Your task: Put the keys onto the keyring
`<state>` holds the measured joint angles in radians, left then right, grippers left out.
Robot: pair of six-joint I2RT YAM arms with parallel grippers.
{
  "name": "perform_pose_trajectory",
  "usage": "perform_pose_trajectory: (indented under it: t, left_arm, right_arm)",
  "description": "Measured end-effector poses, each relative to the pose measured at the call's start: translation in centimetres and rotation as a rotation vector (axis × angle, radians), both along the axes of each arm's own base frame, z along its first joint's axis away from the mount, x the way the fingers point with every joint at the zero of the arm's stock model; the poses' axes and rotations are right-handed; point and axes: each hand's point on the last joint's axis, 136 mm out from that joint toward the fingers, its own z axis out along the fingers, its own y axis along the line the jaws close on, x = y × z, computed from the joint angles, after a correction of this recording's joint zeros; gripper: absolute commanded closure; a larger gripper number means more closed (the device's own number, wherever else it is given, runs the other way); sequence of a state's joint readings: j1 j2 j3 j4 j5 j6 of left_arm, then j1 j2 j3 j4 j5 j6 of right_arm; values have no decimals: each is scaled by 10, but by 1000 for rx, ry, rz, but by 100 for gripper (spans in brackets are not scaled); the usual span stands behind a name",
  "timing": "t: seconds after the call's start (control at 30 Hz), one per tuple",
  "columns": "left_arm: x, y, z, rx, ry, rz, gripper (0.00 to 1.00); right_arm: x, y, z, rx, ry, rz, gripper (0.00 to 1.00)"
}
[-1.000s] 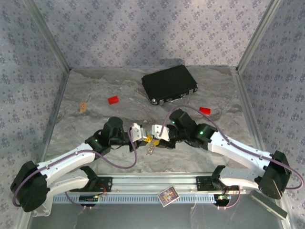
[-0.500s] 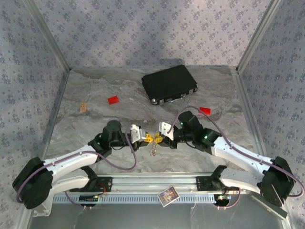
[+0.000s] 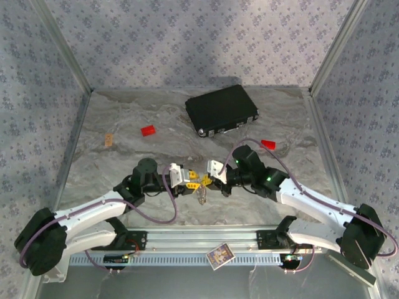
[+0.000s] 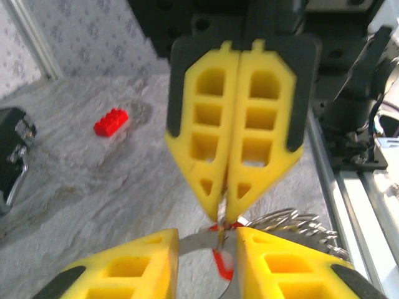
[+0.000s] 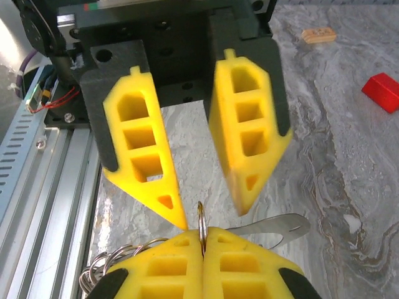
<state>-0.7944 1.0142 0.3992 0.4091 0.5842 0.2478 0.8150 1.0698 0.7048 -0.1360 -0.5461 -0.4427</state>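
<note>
My right gripper (image 5: 201, 233) is shut on a thin metal ring of the keyring (image 5: 201, 215), with more shiny coils (image 4: 299, 223) bunched beside it. A silver key with a red tag (image 4: 223, 261) hangs under the right gripper (image 4: 223, 215). That key sits in the gap of my open left gripper (image 4: 207, 240), whose fingers stand on either side of it without touching. Its blade (image 5: 274, 225) pokes out sideways. From above, the left gripper (image 3: 190, 180) and the right gripper (image 3: 204, 181) meet tip to tip over the dangling bunch (image 3: 201, 194). The green key is hidden.
A black case (image 3: 221, 109) lies at the back. Red blocks sit at the left (image 3: 148, 131) and right (image 3: 267, 144), and a small tan piece (image 3: 109, 139) lies far left. The metal rail (image 3: 199, 240) with a card (image 3: 219, 255) runs along the near edge.
Over the last second the right wrist pulled back to the right, so the yellow fingers now show between the two wrists. The hanging bunch shifted slightly right. Little moved in the last half second.
</note>
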Motion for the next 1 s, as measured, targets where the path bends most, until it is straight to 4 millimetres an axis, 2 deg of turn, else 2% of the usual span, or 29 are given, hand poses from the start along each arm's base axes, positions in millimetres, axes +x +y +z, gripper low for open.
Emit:
perform_pose_trajectory:
  t: [0.3, 0.57, 0.7, 0.73, 0.8, 0.93, 1.0]
  left_arm:
    - [1, 5, 5, 58, -9, 15, 80]
    - [-1, 7, 3, 77, -3, 9, 83]
    - [-3, 7, 3, 78, -1, 1, 91]
    - [-3, 6, 3, 77, -2, -3, 94]
    - [-4, 6, 4, 76, -3, -7, 100]
    - [-4, 6, 4, 76, -6, -11, 100]
    - [-4, 6, 4, 74, -7, -11, 100]
  right_arm:
    - [3, 7, 14, -125, -59, 24, 100]
    - [3, 9, 7, -213, -46, 42, 100]
    - [2, 10, 4, -231, -43, 46, 100]
    - [2, 10, 4, -232, -45, 44, 98]
    - [2, 10, 4, -234, -44, 44, 88]
    - [2, 12, 8, -211, -42, 41, 73]
    - [2, 12, 11, -176, -49, 35, 71]
